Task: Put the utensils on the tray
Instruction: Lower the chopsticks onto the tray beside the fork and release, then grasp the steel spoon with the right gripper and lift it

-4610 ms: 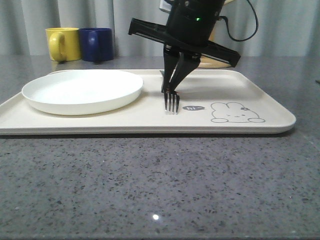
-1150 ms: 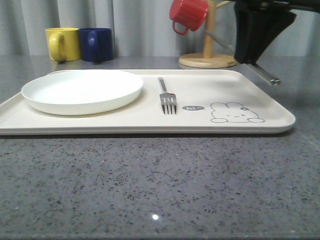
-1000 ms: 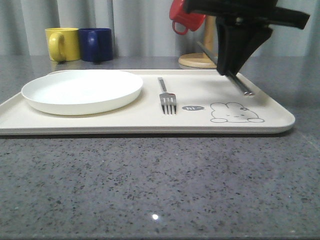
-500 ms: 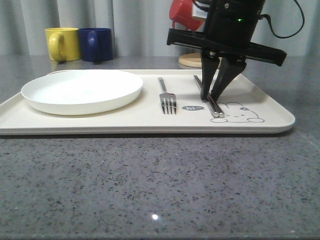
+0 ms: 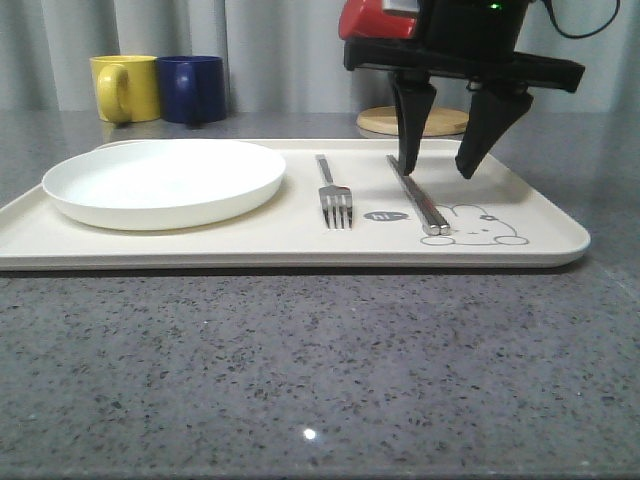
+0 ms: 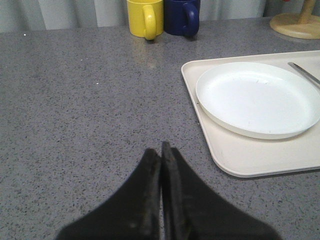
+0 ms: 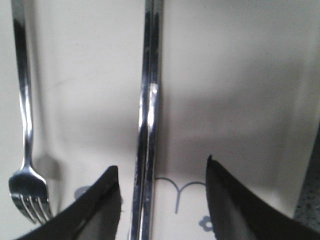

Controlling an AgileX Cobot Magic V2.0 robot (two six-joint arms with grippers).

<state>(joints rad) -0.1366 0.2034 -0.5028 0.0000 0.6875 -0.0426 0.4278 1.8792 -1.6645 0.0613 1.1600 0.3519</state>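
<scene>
One plate (image 5: 164,180), one fork (image 5: 335,195) and two chopsticks (image 5: 417,195) lie on the tray (image 5: 540,215). The right gripper (image 5: 440,168), clamped on the chopsticks half a second ago, now stands wide open and empty above them; the left gripper (image 6: 161,150) is closed, empty.

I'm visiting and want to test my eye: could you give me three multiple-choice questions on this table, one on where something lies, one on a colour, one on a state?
1. Where do the chopsticks lie?
A. On the plate
B. On the tray, right of the fork
C. On the bare table

2. What colour is the mug beside the yellow mug?
A. Navy
B. Green
C. White

3. How is the right gripper?
A. Shut on the fork
B. Shut on the chopsticks
C. Open above the chopsticks

Answers: B, they rest on the tray beside the fork; A, the navy mug stands there; C, its fingers are spread, holding nothing.
</scene>
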